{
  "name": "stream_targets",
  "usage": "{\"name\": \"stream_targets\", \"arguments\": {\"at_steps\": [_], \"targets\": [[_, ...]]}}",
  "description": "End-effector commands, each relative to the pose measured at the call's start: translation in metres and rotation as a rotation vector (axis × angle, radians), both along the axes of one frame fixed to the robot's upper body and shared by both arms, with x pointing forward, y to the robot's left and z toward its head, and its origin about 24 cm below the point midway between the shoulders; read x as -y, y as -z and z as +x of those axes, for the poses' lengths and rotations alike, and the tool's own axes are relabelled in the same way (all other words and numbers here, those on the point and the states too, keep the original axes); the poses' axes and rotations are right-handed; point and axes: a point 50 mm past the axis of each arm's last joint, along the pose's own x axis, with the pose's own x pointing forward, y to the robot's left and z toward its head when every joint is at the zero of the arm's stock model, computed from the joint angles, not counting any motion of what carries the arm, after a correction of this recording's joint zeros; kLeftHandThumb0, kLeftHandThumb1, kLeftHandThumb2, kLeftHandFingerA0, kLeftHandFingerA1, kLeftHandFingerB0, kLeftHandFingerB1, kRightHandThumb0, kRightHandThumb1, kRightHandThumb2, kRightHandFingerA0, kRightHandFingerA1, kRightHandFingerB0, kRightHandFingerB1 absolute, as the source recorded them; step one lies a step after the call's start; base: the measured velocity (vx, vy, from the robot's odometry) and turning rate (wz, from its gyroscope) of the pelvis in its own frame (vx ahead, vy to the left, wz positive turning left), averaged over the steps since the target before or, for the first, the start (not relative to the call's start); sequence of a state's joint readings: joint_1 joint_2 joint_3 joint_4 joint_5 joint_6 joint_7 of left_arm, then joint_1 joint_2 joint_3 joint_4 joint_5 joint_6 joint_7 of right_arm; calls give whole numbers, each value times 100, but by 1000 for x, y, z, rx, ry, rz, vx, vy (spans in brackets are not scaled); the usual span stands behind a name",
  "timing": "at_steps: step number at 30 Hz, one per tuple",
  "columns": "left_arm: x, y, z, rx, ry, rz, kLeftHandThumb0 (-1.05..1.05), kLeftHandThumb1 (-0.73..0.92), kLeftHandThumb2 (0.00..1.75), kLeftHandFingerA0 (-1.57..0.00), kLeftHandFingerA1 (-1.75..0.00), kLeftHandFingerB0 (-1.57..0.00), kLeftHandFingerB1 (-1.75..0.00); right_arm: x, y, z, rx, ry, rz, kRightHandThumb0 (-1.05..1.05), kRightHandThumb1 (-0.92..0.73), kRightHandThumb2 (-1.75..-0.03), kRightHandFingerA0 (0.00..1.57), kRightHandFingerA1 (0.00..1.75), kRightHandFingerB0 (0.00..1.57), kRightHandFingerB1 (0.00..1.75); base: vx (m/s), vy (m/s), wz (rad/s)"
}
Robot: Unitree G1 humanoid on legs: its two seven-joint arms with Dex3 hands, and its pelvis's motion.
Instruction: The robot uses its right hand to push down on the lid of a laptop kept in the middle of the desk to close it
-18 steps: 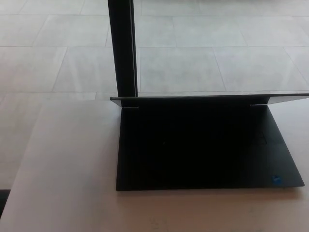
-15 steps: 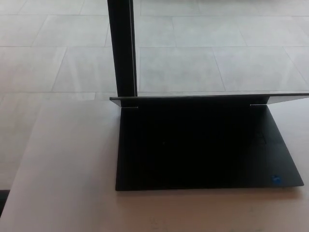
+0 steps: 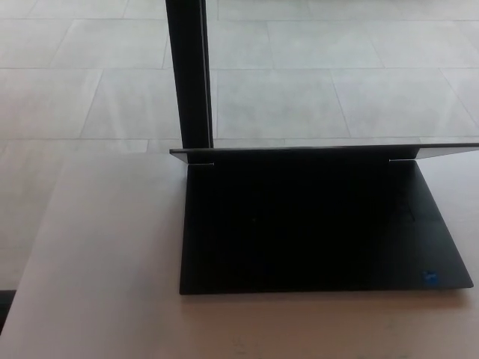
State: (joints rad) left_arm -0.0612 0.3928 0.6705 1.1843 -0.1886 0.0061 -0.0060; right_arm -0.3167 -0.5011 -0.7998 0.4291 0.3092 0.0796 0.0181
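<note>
Laptop work has not begun in earnest: the thin black laptop (image 3: 322, 232) sits open on the pale matt surface (image 3: 97, 284), its dark base lying flat toward the right half, front edge near the surface's near edge and right front corner close to the picture's right side, where a small blue sticker (image 3: 429, 277) shows. Its slim black lid (image 3: 322, 150) appears almost edge-on as a thin dark line along the far edge of the base, running from about the middle of the view out past the right side, so how far it leans cannot be read exactly. Neither hand is in view, so nothing can be said of their fingers or of anything held; the right hand, by my judgement, has yet to come in from the right and reach the lid's top edge. Risks lie mostly in that approach: a push landing too low or too much from the front could shove the whole laptop across the smooth surface toward its far edge instead of folding the hinge, and pressure at one corner alone might twist the thin lid. A fast drop could slam it shut. Beyond the far edge stands a tall black upright post (image 3: 188, 75), just behind the lid's left end, which would crowd any reach from that side; past it lies a pale tiled floor (image 3: 337, 90).
</note>
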Motion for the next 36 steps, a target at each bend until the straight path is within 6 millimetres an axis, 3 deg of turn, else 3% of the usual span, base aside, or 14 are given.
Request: {"name": "stream_targets", "arguments": {"at_steps": [1,8,9,15,17,18,23,24,26,28,31,33,34,36], "targets": [[-17,-12,-4,133,-183,-33,-86,92,73,-51,-63,-46,-47,-75,-138,47,173,-350,-533,-84,-92,-68,37,59,31,36,0,0,0],[-16,-10,-8,123,-206,-37,-87,92,71,-56,-69,-50,-51,-131,-134,87,-31,-565,-806,-92,-87,-67,41,52,36,32,0,0,0],[-16,-10,-8,126,-205,-38,-81,75,117,-54,-73,-41,-58,-139,-132,92,-54,-584,-835,-90,-84,-66,40,53,38,32,0,0,0],[-15,-8,-10,118,-195,-39,-81,75,116,-54,-71,-41,-57,-193,-105,122,-249,-761,-1152,-90,-73,-84,36,50,30,38,0,0,0],[-16,-8,-13,114,-201,-38,-80,74,116,-54,-72,-42,-57,-197,-99,124,-292,-777,-1190,-92,-76,-84,34,49,28,37,0,0,0],[-16,-8,-14,116,-205,-40,-87,92,71,-55,-69,-48,-49,-200,-96,126,-319,-786,-1220,-86,-90,-68,35,44,33,31,0,0,0],[-17,-8,-16,117,-196,-46,-85,92,73,-52,-65,-45,-47,-210,-67,137,-445,-832,-1345,-86,-89,-68,31,46,36,32,0,0,0],[-17,-8,-15,114,-199,-41,-80,74,114,-52,-70,-43,-59,-213,-60,139,-481,-846,-1373,-87,-90,-68,33,49,36,32,0,0,0],[-16,-8,-15,117,-201,-44,-80,73,114,-52,-70,-43,-59,-216,-51,140,-521,-867,-1397,-94,-76,-82,34,53,33,37,0,0,0],[-16,-8,-15,126,-220,-51,-86,92,70,-55,-69,-48,-48,-221,-40,140,-551,-893,-1421,-95,-77,-83,33,51,32,36,0,0,0],[-16,-8,-14,115,-199,-45,-92,75,94,-52,-68,-43,-53,-229,-28,143,-590,-911,-1481,-92,-77,-81,34,53,32,37,0,0,0],[-16,-8,-14,113,-202,-44,-86,92,73,-55,-66,-46,-47,-231,-25,144,-618,-914,-1520,-91,-78,-79,32,53,31,36,0,0,0],[-17,-8,-14,116,-202,-43,-81,74,115,-51,-69,-43,-58,-232,-23,145,-631,-918,-1541,-91,-79,-80,31,53,31,36,0,0,0],[-16,-8,-14,121,-198,-48,-86,92,74,-51,-63,-45,-46,-234,-17,144,-640,-921,-1593,-91,-76,-82,34,56,33,38,0,0,0]]}}
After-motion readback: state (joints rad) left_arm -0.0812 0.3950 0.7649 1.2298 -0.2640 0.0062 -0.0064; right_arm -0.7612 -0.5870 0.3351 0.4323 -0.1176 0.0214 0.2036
